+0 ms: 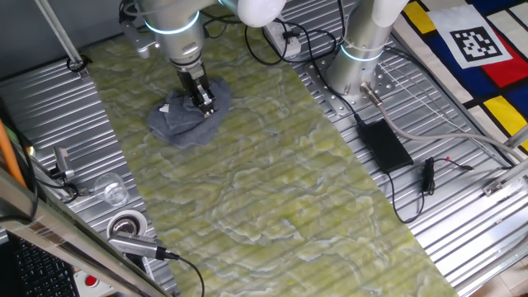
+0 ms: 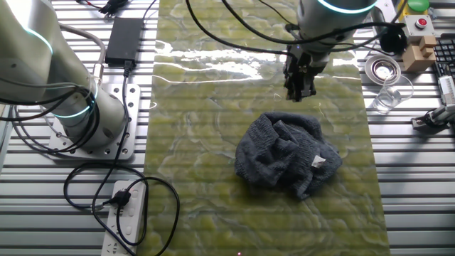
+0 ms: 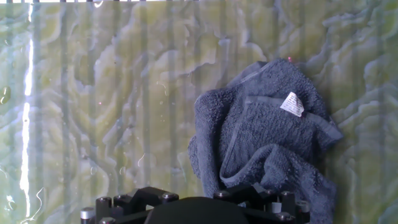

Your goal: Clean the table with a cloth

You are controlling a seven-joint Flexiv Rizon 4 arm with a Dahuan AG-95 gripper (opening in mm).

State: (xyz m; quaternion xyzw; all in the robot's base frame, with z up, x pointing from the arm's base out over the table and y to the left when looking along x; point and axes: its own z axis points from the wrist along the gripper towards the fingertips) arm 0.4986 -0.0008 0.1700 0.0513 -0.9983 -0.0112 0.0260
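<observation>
While the arm hangs over the far half of the desk [image 2: 185,142], the end effector [image 2: 299,89] points straight down with its dark fingers partly open and nothing between them. In the other fixed view it stands clear of the cloth [image 2: 288,154], above bare marbled surface just beyond the cloth's edge. In one fixed view the end effector [image 1: 202,101] overlaps the cloth [image 1: 186,120], so contact cannot be judged there.

The cloth is a crumpled blue-grey heap lying on the yellow-green desk [image 1: 272,190], bunched into thick folds with a hemmed edge curling across the top. A small pale tag [image 3: 291,104] sits on its upper surface, also visible in the other fixed view [image 2: 318,161]. From the hand view the cloth [image 3: 264,140] fills the right-hand part of the frame, with the dark body of the hand at the bottom edge and open desk [image 3: 112,112] to the left.

Ribbed metal panels flank the desk. On one side lie a black power brick [image 1: 384,144] and its cables; on the other, a clear plastic cup [image 1: 110,190] and a roll of tape [image 1: 128,224]. A white power strip [image 2: 126,213] rests near the arm's base [image 2: 92,121].
</observation>
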